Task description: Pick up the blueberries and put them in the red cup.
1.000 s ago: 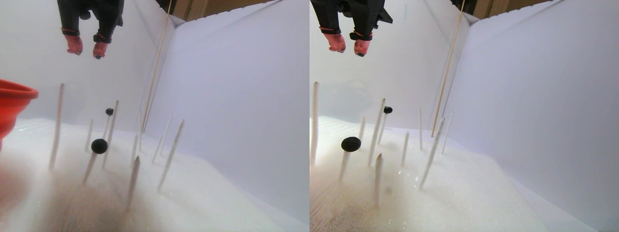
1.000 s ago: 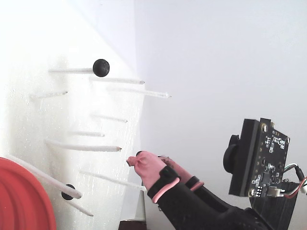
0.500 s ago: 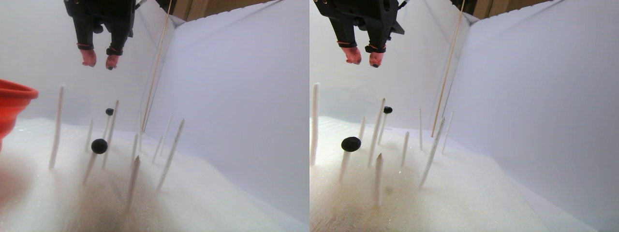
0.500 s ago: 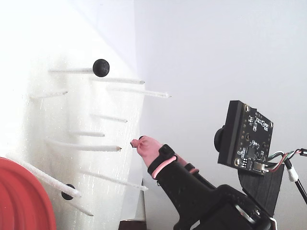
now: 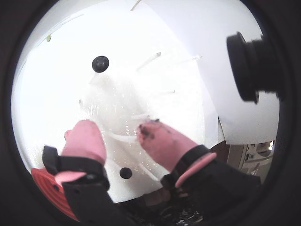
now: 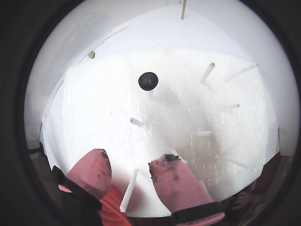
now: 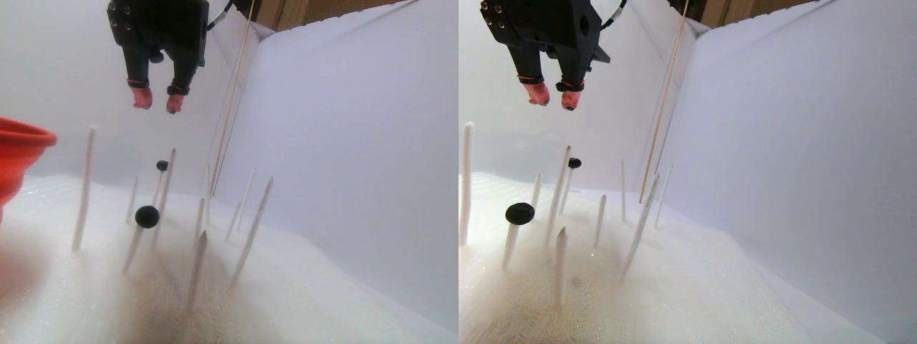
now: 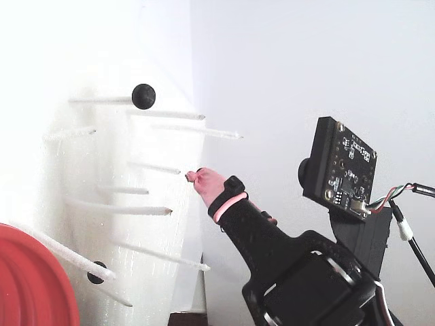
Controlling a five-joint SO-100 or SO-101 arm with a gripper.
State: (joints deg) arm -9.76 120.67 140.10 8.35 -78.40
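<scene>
Pink rubber-tipped black two-finger gripper [image 7: 158, 102] hangs high above the white foam bed [image 7: 322, 287], fingers apart with nothing between them; in both wrist views the gap between the two pink pads is clear, and the right-hand pad [image 6: 176, 181] carries dark smudges. White thin spikes [image 7: 84, 188] stand up out of the foam at various tilts. Two small matte near-black round blueberries show: the nearer blueberry [image 7: 147, 216] sits on top of a short spike toward the front of the stereo view, the farther blueberry [image 7: 162, 165] sits on a spike behind it, below and slightly right of the gripper in the stereo pair's left half. In a wrist view one berry [image 5: 100, 63] is up ahead of the fingertips and another [image 5: 125, 173] lies low between the finger bases. Bright red ridged round plastic cup [image 8: 30, 285] is at the lower left corner of the fixed view, only partly in frame, well apart from the gripper; its rim also shows at the left edge of the stereo view [image 7: 21, 143]. Thin wooden stick [image 7: 233, 93] leans in the corner of the white walls. Small camera board [image 8: 340, 170] rides beside the gripper.
</scene>
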